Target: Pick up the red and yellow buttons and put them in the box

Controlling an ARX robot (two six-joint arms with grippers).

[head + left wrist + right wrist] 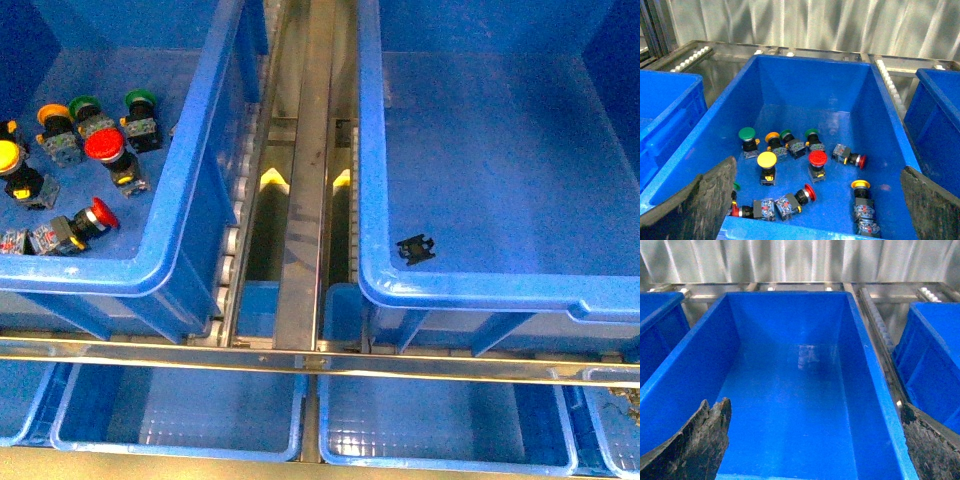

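Left fingers [702, 197] stood wide and empty over red and yellow buttons [817, 158] in the bin [805, 85] beside the box [480, 287], right fingers [697, 442] likewise over it, presumably poised for picking.

No lettering, label, brand, number or sign is legible in any of the three views. The grey contact blocks [788, 206] of the buttons [767, 160] carry small red and white marks, visible in the left wrist and front views, but these are too small and blurred to read. Nothing can be read on the small black part [416, 249] lying in the box [480, 287].
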